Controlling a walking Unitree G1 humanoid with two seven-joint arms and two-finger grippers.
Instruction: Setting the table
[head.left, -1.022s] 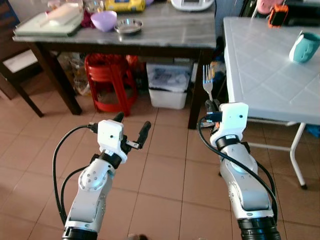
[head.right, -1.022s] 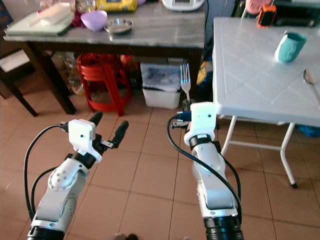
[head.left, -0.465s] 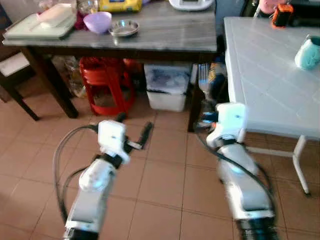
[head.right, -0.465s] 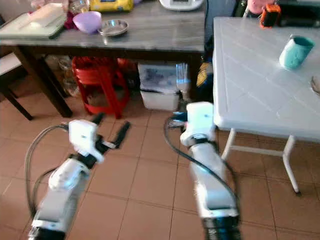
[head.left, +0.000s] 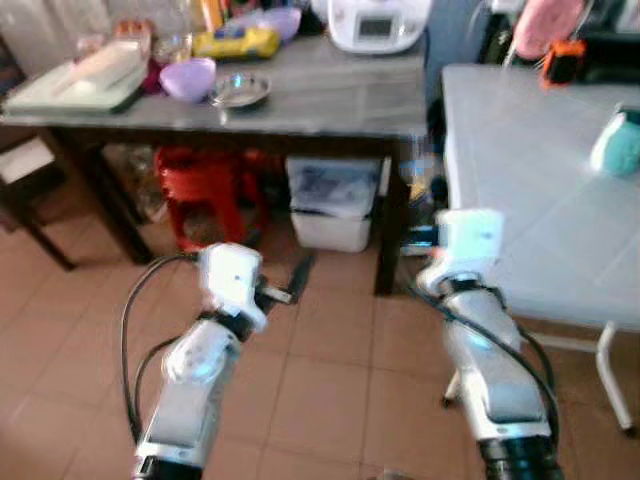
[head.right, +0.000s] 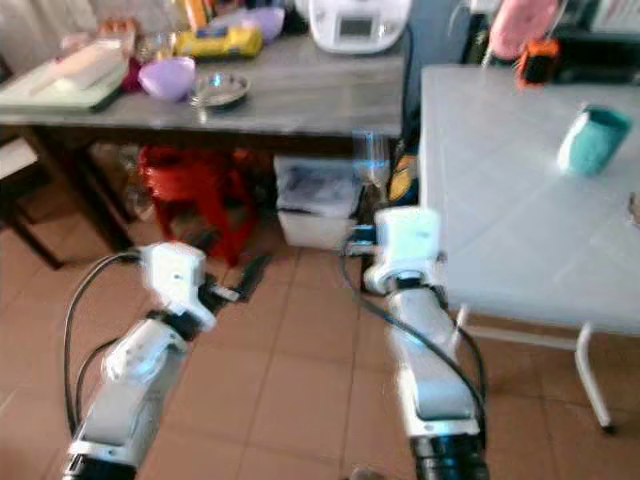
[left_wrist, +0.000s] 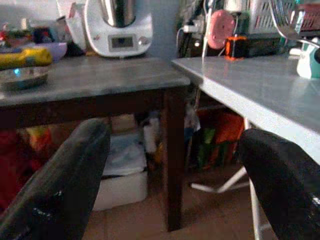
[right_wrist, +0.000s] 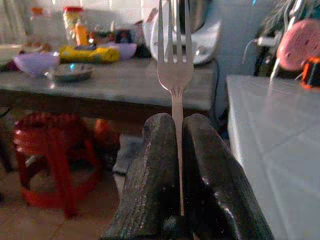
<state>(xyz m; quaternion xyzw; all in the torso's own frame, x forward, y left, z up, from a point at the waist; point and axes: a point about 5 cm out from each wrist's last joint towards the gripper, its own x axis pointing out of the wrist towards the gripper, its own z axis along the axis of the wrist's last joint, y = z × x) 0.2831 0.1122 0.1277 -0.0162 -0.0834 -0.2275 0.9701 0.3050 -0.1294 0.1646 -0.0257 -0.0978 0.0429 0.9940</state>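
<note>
Right end effector (right_wrist: 176, 150) clamps upright fork (right_wrist: 175, 70).

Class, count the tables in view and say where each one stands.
2. The dark-legged grey-topped table stands ahead on the robot's left, loaded with bowls and an appliance. The white folding table stands on its right, bearing a teal cup. Others may be out of frame.

Counts: 2 tables, one dark grey-topped table (head.left: 330, 95) and one white folding table (head.left: 530, 190). 1 fork (right_wrist: 174, 65). 2 purple bowls: front bowl (head.left: 188, 78), rear bowl (head.left: 270, 20). 1 small metal dish (head.left: 240, 90). 1 teal cup (head.left: 615, 143). 1 white appliance (head.left: 378, 22). 1 yellow packet (head.left: 236, 43). 1 pale tray (head.left: 75, 80). 1 red stool (head.left: 210, 185). 1 white bin (head.left: 335, 188) under the table. 2 grippers: left gripper (left_wrist: 175, 175), right gripper (right_wrist: 178, 150).
</note>
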